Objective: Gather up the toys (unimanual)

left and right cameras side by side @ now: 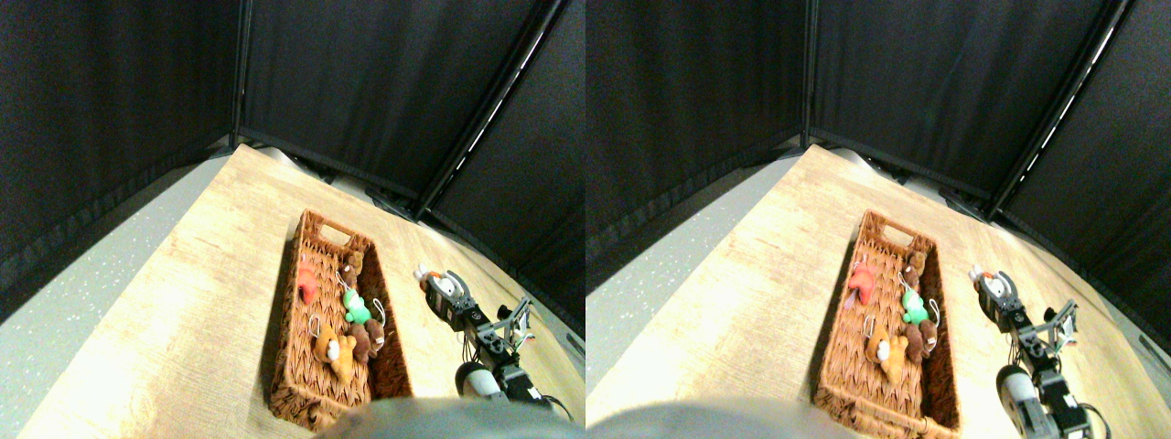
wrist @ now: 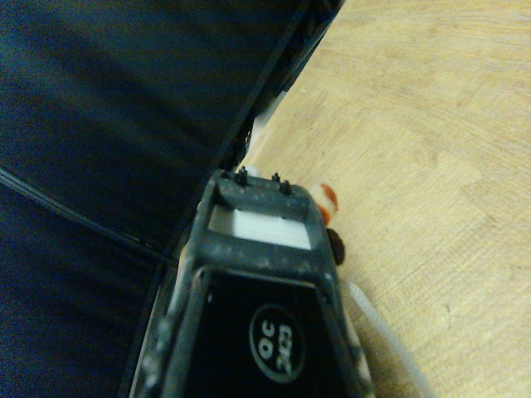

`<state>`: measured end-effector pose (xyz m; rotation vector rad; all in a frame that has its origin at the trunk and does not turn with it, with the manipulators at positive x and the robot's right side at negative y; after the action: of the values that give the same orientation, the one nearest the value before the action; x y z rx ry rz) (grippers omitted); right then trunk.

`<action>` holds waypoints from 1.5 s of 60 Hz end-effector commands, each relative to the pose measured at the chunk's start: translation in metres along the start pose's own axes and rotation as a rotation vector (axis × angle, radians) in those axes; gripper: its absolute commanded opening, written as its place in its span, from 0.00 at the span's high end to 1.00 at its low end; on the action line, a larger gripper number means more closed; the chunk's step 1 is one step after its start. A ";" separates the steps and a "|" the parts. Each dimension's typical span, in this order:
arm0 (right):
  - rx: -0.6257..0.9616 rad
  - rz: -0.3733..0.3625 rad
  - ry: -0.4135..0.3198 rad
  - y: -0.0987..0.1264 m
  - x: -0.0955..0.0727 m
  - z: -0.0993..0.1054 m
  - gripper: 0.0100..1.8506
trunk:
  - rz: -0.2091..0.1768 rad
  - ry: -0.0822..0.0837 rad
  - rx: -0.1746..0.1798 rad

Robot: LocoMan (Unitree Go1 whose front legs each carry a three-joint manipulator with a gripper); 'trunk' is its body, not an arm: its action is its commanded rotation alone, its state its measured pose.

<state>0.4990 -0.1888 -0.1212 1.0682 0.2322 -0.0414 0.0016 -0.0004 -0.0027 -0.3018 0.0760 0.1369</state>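
Observation:
A brown wicker basket (left and right cameras side by side: 285,340) lies lengthwise on the wooden table. Several toys rest inside it: a red one (left and right cameras side by side: 307,284), a brown one (left and right cameras side by side: 353,266), a green one (left and right cameras side by side: 358,310), a dark brown one (left and right cameras side by side: 371,339) and an orange one (left and right cameras side by side: 334,351). To the basket's right, my right gripper (left and right cameras side by side: 430,279) hangs over the table with a small white-and-orange toy (left and right cameras side by side: 422,273) at its tip. In the wrist view a bit of that toy (wrist: 328,199) peeks out beside the dark jaw frame. The jaws seem shut on it.
Black curtain walls enclose the table on the far side and the right. A grey speckled floor strip (left and right cameras side by side: 82,302) runs along the table's left edge. Bare wooden tabletop (left and right cameras side by side: 201,302) lies left of the basket.

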 end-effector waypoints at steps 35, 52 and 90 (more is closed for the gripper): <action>0.017 0.100 0.144 0.062 0.027 -0.071 0.97 | 0.077 -0.054 -0.097; 0.017 0.084 0.139 0.065 0.028 -0.080 0.97 | 0.080 -0.052 -0.097; -0.056 0.041 0.073 0.057 0.033 -0.052 0.57 | 0.054 -0.026 -0.061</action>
<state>0.5239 -0.1110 -0.1138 1.0190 0.3601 -0.0086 -0.0009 -0.0007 -0.0034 -0.3639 0.0456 0.1930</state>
